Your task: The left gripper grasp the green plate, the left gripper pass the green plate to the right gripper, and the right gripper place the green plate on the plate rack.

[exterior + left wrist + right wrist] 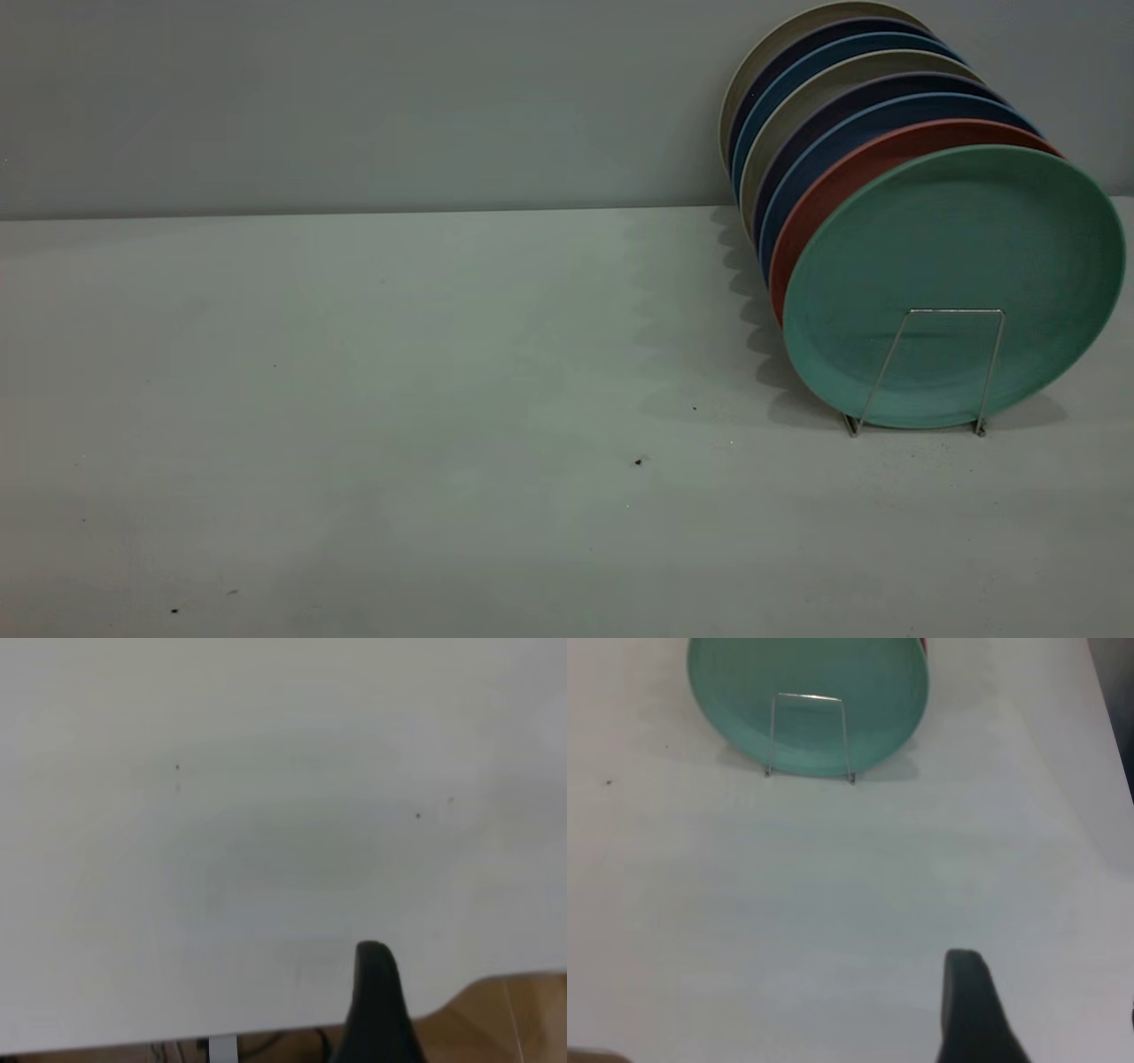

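While the green plate stands on edge at the front of the row in the plate rack, neither arm shows in the exterior view at all. From the right wrist camera only one dark fingertip of the right gripper is in sight, so whether that claw is spread or pressed together cannot be told. The plate sits well ahead of it, face turned toward it, with the front wire loop across its lower half and open table between. The left gripper likewise shows a single dark tip above bare table, state unreadable, with no plate in its view. My read: the right claw is the nearer one, the plate looks already racked, behind it a salmon-pink plate, then blue ones.
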